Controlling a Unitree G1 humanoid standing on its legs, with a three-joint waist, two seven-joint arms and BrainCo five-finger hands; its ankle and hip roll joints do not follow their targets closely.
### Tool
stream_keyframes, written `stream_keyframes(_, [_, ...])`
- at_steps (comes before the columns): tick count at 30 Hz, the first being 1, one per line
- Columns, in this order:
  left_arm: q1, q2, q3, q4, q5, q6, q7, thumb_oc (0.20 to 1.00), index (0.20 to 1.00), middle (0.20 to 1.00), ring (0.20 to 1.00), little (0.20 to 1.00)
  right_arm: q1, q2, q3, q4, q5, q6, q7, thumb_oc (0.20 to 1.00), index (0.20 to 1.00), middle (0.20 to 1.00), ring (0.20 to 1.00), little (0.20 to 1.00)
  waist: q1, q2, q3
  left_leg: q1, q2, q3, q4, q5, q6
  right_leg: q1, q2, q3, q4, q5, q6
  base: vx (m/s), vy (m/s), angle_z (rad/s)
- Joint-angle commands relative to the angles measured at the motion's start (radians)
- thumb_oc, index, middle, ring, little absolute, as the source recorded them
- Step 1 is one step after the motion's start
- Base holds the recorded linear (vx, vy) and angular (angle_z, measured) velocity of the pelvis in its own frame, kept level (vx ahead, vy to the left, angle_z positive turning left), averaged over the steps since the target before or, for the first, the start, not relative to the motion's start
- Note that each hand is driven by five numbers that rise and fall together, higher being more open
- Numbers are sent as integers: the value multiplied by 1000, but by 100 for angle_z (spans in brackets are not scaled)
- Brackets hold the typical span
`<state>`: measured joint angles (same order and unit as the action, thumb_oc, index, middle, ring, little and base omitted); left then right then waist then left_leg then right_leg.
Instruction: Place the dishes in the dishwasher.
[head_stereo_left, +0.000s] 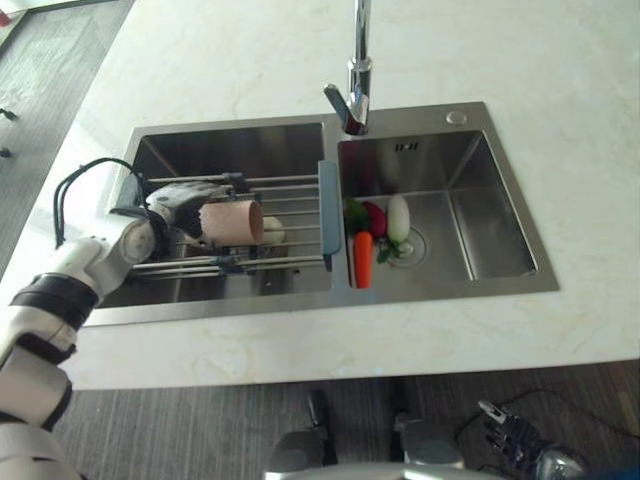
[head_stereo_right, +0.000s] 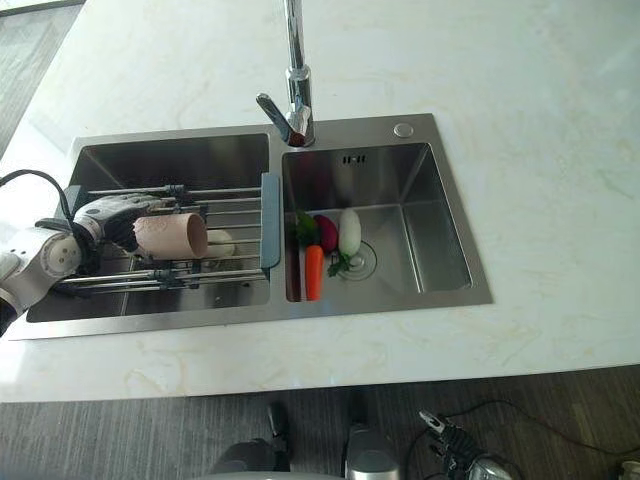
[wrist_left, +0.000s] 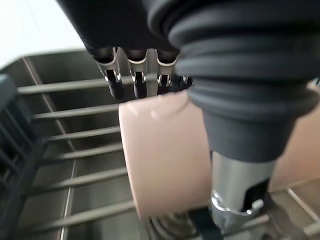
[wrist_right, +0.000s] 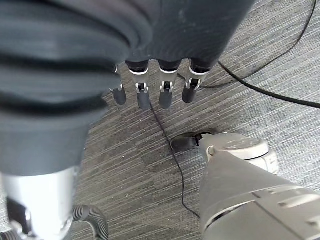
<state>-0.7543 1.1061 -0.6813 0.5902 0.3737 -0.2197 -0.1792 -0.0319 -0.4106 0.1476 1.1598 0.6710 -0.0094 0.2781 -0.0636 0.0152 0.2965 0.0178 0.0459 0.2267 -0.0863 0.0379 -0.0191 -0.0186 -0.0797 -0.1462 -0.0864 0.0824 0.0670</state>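
Big pale stone counter (head_stereo_left: 520, 60) with a steel double sink (head_stereo_left: 455, 135) set in it, so I'll place everything off the sink. Tall tap (head_stereo_left: 357, 75) stands at the sink's back edge, over the divider. A wire rack (head_stereo_left: 285, 222) spans the sink's left basin. Over that rack the left hand (head_stereo_left: 185, 203) has its fingers and thumb spread open by a pinkish cup (head_stereo_left: 232, 221) lying on its side. In the sink's right basin by the divider: carrot (head_stereo_left: 363, 258), white veg (head_stereo_left: 398, 216), something red (head_stereo_left: 374, 214). Right hand (wrist_right: 150, 75) hangs well below the sink over grey floor (wrist_right: 280, 60), fingers loose, holding nothing.
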Motion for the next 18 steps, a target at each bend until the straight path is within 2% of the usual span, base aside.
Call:
stream_keyframes(1, [-68, 47, 2, 37, -5, 20, -21, 1000, 1000, 1000, 1000, 1000, 11, -41, 31, -3, 35, -13, 13, 1000, 1000, 1000, 1000, 1000, 9, -20, -42, -88, -14, -69, 179, -98, 23, -51, -110, 47, 37, 64, 129, 0, 0, 0])
stream_keyframes(10, [-103, 44, -28, 58, -28, 14, -57, 1000, 1000, 1000, 1000, 1000, -2, -51, 39, -7, 47, -19, 23, 1000, 1000, 1000, 1000, 1000, 7, -30, -22, -103, -13, -70, 185, -97, 23, -66, -111, 47, 40, 70, 130, -14, -7, 0])
stream_keyframes(13, [-105, 33, -30, 63, -51, 48, -76, 1000, 1000, 1000, 1000, 1000, -11, -50, 44, -8, 54, -21, 25, 1000, 1000, 1000, 1000, 1000, 8, -31, -16, -107, -12, -72, 186, -97, 22, -70, -111, 47, 43, 69, 129, -19, -13, 2])
stream_keyframes(18, [-88, 16, -13, 85, -51, 60, -73, 1000, 1000, 1000, 1000, 1000, -19, -51, 49, -14, 57, -27, 20, 1000, 1000, 1000, 1000, 1000, 7, -28, -11, -106, -13, -72, 182, -93, 21, -71, -111, 47, 40, 69, 127, 0, 0, 0])
